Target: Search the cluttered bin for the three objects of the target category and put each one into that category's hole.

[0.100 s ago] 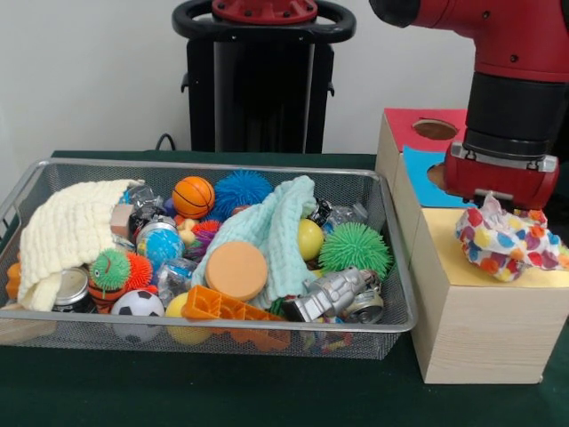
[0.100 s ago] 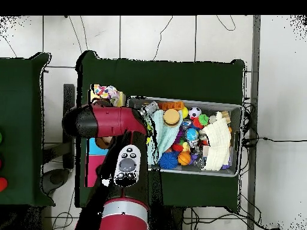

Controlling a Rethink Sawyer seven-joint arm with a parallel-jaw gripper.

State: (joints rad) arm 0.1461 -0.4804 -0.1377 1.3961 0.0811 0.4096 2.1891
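here the end effector (image 1: 500, 197) sits clamped on the patterned cloth (image 1: 507, 243) directly beneath it.

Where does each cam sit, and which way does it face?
Front view: raised, across the table from the robot, looking down on the bin and wooden box; shows the red and black arm and its end effector over a patterned cloth on the box's yellow section.
Overhead view: above the table, looking straight down; shows the arm reaching from the base at bottom toward the box, with the end effector hidden beneath it.
Shared: bin, patterned cloth, yellow cloth, basketball.
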